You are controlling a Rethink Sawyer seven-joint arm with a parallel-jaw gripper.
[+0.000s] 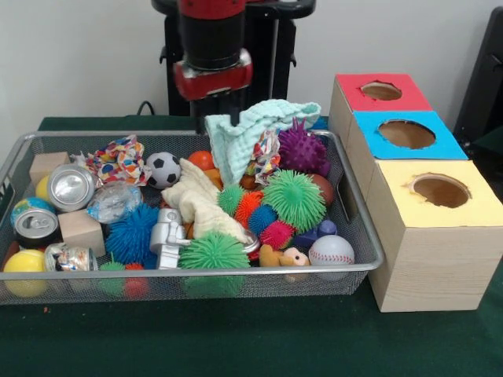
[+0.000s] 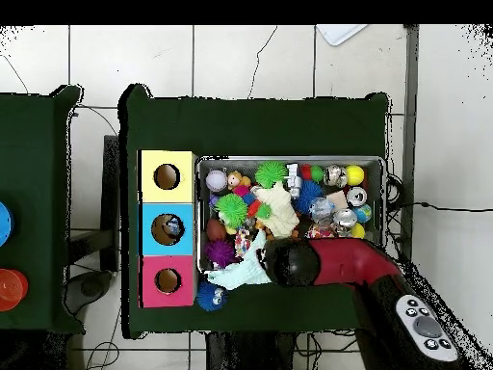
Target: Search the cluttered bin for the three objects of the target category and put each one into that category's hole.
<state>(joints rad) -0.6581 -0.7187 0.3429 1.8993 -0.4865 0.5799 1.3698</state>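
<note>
The claw (image 1: pixel 221 120) is open beside one corner of the mint cloth (image 1: pixel 263 124), and its tips show in front of the fabric. The cloth lies just beside the claw, draped over the far rim of the wire bin (image 1: pixel 369 239) and not yet over any hole.

The nearest risk is the grip to come: a thin pinch of loose weave could slide out on a quick swing, dropping the cloth back into the clutter or onto the green counter (image 1: pixel 236 338).

Just below the claw, the cloth's trailing fold lies against a small patterned rag (image 1: pixel 267 155) and the purple spiky ball (image 1: pixel 302 149). Either could snag and be dragged out of the bin.

Farther off, beyond the ball, stand the red box (image 1: pixel 350 93), the blue box (image 1: pixel 440 145) and the yellow box (image 1: pixel 471 208). Their holes are small for a spread cloth, which could drape over a rim instead of dropping through. Which hole is right cannot be told here.

On the claw's other side, well apart, a cream cloth (image 1: pixel 200 206) and a confetti-print cloth (image 1: pixel 119 161) remain half buried.
</note>
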